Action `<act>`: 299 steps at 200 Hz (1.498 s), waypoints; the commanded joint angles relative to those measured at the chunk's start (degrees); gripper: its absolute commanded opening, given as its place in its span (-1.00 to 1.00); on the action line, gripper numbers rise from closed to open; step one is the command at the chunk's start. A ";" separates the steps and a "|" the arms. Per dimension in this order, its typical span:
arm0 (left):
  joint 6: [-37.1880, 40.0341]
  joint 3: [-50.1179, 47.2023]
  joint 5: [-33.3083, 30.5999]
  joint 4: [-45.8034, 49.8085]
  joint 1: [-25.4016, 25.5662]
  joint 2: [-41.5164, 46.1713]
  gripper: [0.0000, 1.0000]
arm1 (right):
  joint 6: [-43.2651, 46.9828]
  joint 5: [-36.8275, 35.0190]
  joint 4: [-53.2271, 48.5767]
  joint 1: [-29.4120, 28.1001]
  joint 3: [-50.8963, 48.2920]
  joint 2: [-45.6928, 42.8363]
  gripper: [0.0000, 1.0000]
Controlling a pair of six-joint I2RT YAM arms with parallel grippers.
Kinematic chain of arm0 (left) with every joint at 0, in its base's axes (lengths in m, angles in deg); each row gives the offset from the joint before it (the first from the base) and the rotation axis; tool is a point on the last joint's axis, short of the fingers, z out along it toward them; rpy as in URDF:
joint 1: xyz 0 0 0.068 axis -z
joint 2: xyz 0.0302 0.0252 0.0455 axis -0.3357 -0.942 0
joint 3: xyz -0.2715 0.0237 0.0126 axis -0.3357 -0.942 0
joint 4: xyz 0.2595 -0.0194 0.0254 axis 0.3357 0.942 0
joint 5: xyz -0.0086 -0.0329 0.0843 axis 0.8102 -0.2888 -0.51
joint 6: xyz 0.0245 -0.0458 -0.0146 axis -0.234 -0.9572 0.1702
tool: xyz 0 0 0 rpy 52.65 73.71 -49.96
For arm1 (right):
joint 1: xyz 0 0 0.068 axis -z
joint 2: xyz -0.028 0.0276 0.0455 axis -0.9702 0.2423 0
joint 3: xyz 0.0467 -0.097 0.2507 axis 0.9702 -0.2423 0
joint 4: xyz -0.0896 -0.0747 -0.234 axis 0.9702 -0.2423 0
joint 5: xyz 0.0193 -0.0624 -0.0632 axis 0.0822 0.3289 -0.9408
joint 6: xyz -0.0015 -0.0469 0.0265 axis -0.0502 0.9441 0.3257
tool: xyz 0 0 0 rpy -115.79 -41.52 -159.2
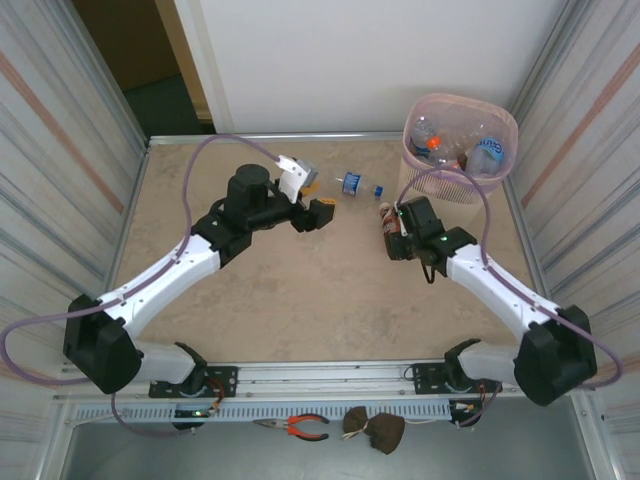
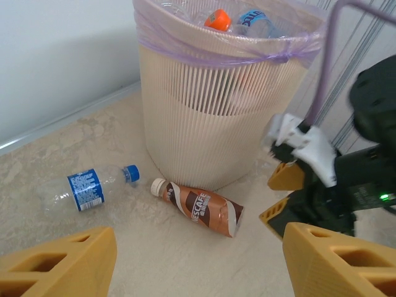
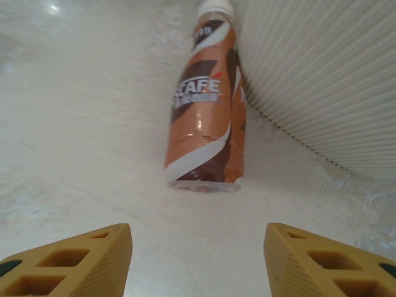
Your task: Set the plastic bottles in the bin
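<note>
two bottles on the table, both grippers spread

a pale marbled table [image 1: 300, 310] fills a booth with a white wall [image 1: 350, 60] behind it and ribbed metal side panels [image 1: 60, 120] to left and right. a dark doorway [image 1: 140, 50] sits at the far left corner. at the near edge, below the arm bases, lie red-handled pliers [image 1: 300, 427] and a dark lump [image 1: 375, 430] too small to make out.

the left gripper [image 1: 312, 193] hangs over the far middle of the table, its fingers spread wide with nothing between them. its wrist camera cuts the fingers off at the bottom edge. just to its right a clear bottle [image 1: 358, 185] with a blue label and blue cap lies on its side.

next comes a brown bottle [image 2: 198, 207] with a white cap, lying on its side close against the foot of the bin; whether it touches the bin i cannot tell. in the right wrist view the first letters of its label are turned away. from above, the bottle is partly hidden by the right gripper [image 3: 198, 263], which sits low just behind the bottle's base, jaws apart and holding nothing.

the bin [image 1: 412, 120] stands at the far right corner, lined with a thin purple bag [image 2: 161, 43]. several bottles in the bin [image 1: 485, 155] show near the rim, one with an orange cap. those lower down are blurred behind the slats and cannot be counted.
</note>
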 commanded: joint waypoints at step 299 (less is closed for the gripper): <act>-2.14 -0.09 0.03 -0.64 -1.64 2.86 0.44 | 6.03 -17.12 7.44 -4.60 8.55 27.74 0.10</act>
